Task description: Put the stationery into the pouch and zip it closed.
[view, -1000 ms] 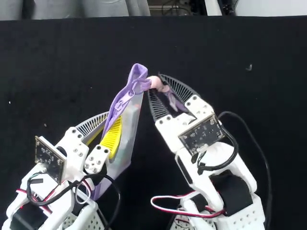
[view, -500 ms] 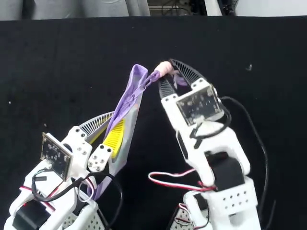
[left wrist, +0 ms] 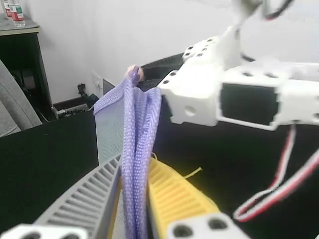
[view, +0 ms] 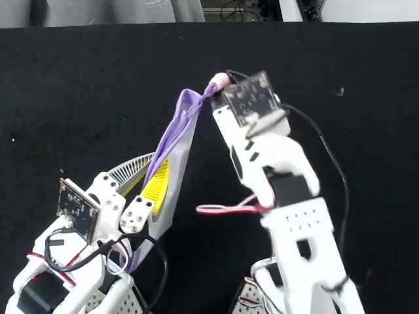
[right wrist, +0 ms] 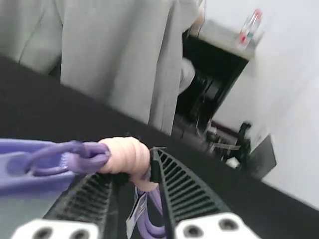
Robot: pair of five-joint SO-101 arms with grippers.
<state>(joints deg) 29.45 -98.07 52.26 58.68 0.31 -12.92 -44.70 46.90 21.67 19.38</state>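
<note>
Right hand (right wrist: pixel 135 168) pinches zipper pull (right wrist: pixel 124 154) (pink-wrapped).

We see soft, even room light: the white wall (left wrist: pixel 164 20) glows bright, while the black desk (view: pixel 78 78) reads dark, matte.

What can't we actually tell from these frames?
Pouch contents: high view sees the purple-trimmed clear plastic zip pouch edge-on, its lower end between the left jaws.
Zip open or closed: left wrist view, tape too close and blurred.
Right jaws' tips: high view, under the arm's own camera board, beside the pink zipper pull.
</note>
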